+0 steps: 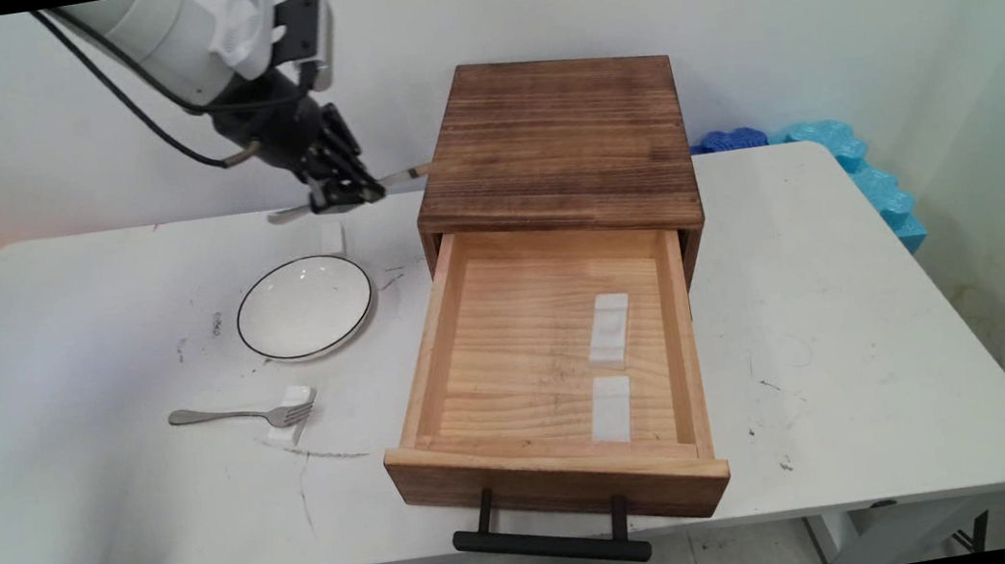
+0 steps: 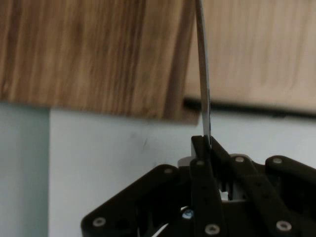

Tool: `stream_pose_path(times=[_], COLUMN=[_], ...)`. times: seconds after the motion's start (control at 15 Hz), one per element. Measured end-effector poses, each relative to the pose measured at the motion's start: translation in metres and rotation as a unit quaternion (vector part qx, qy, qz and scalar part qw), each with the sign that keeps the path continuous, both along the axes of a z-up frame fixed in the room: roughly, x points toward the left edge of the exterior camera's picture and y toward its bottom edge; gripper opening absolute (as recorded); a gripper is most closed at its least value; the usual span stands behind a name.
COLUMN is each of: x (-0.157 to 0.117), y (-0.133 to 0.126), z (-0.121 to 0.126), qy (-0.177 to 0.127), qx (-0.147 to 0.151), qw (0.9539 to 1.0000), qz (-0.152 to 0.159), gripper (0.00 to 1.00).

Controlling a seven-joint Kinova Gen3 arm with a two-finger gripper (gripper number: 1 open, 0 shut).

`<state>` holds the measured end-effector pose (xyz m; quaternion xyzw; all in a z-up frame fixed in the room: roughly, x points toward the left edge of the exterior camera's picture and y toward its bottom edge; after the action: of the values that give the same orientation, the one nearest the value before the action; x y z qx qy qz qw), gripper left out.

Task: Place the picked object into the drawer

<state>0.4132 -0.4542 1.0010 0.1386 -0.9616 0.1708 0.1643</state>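
My gripper (image 1: 345, 193) hangs above the table's far side, between the white plate (image 1: 304, 306) and the wooden drawer box (image 1: 556, 134). It is shut on a thin metal knife (image 1: 401, 177) held about level, one end reaching the box's left side. In the hand view the knife (image 2: 203, 74) stands edge-on out of the gripper (image 2: 205, 140), with the box (image 2: 98, 54) close ahead. The box's drawer (image 1: 441, 329) is pulled open toward the near edge and holds two white blocks (image 1: 609, 329).
A fork (image 1: 234, 415) lies left of the drawer with its tines on a small white block (image 1: 289, 427). Another white block (image 1: 331, 237) sits behind the plate. The drawer's black handle (image 1: 551, 542) overhangs the table's near edge. Blue foam (image 1: 835, 151) lies at the far right.
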Motion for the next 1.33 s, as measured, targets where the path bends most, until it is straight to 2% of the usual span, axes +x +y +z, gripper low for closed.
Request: stream_pose_path(times=[0.27, 0.6, 1.0, 1.33], x=[-0.044, -0.095, -0.137, -0.167], y=[0.014, 0.024, 0.018, 0.005], z=[0.002, -0.011, -0.033, -0.061], qy=[0.012, 0.02, 0.02, 0.012], qx=[0.004, 0.008, 0.002, -0.004], qw=[0.9998, 0.9987, 0.9961, 0.9921], qz=[-0.015, -0.047, -0.086, -0.125], gripper=[0.0, 0.0, 0.0, 0.0])
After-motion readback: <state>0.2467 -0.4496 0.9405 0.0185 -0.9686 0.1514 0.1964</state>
